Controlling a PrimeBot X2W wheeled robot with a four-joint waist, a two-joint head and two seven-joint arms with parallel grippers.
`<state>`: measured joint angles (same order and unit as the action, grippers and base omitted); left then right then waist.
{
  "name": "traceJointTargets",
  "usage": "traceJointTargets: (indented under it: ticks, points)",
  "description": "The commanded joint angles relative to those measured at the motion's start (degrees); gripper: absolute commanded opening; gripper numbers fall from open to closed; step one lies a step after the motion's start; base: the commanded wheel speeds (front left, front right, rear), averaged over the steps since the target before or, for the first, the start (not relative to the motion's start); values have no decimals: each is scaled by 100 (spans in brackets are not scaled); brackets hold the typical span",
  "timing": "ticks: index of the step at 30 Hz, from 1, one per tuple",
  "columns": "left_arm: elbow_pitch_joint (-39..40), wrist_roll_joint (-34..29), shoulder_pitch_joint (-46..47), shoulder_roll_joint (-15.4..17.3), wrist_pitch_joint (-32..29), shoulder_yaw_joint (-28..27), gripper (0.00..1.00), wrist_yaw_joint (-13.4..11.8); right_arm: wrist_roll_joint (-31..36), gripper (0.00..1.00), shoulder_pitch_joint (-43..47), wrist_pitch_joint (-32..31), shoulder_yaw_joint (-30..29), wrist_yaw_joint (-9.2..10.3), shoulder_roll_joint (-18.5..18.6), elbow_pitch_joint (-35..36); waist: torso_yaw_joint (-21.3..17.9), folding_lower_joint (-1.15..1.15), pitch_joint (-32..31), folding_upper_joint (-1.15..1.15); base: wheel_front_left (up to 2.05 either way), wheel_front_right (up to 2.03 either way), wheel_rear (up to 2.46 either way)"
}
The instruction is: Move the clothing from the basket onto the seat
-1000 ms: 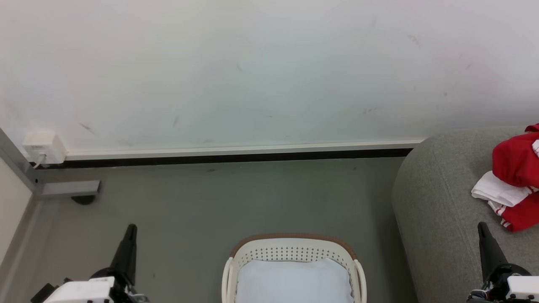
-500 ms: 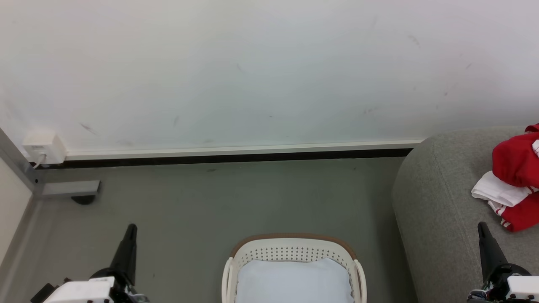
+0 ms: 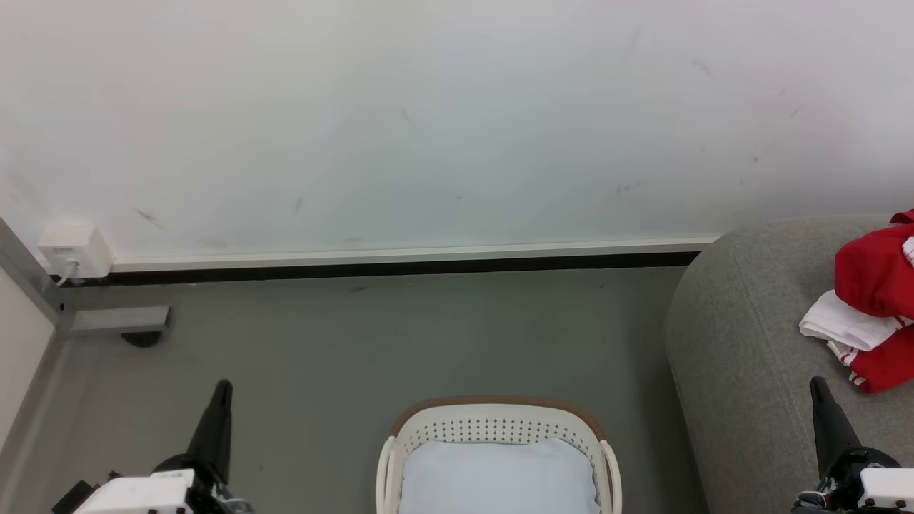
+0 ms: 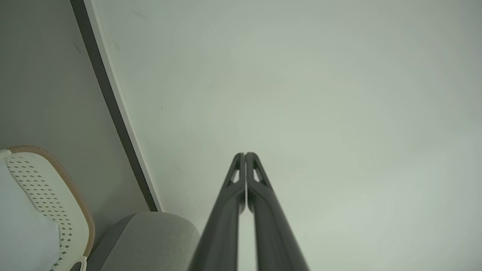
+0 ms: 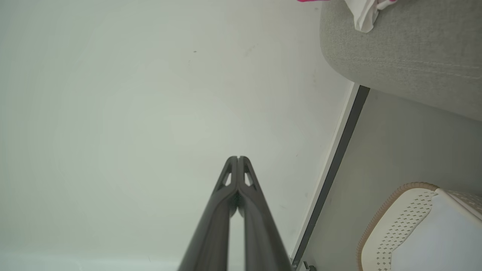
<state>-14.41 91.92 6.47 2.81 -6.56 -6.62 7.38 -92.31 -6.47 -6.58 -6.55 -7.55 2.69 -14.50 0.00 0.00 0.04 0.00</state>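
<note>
While the clothing (image 3: 877, 282) lies heaped on the seat (image 3: 742, 357) (red over white), the basket (image 3: 493, 428) on the floor (image 3: 357, 343) holds a pale pad (image 3: 500, 478); the left end effector (image 3: 223, 389) and right end effector (image 3: 817, 385) are both clenched, empty.

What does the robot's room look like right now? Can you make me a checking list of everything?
Surface: grey floor, with the basket standing on it.
Job's things: red and white clothing lies on the grey seat; none of it can be seen in the white basket.
Clutter: a pale pad lies in the basket.
Tools: left tool shut, holding nothing; right tool shut, holding nothing.
Cables: a short white cable at a wall box.
Surroundings: scuffed white wall, dark skirting strip, grey metal frame at the left.
</note>
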Motion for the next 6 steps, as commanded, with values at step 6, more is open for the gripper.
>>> traceJointTargets:
  ticks: [6]
  points:
    - [13, 78, 35, 12, -25, -15, 0, 27, -7, 0, -34, -22, -18, 12, 37, 29, 0, 0, 0, 0, 0, 0, 0]
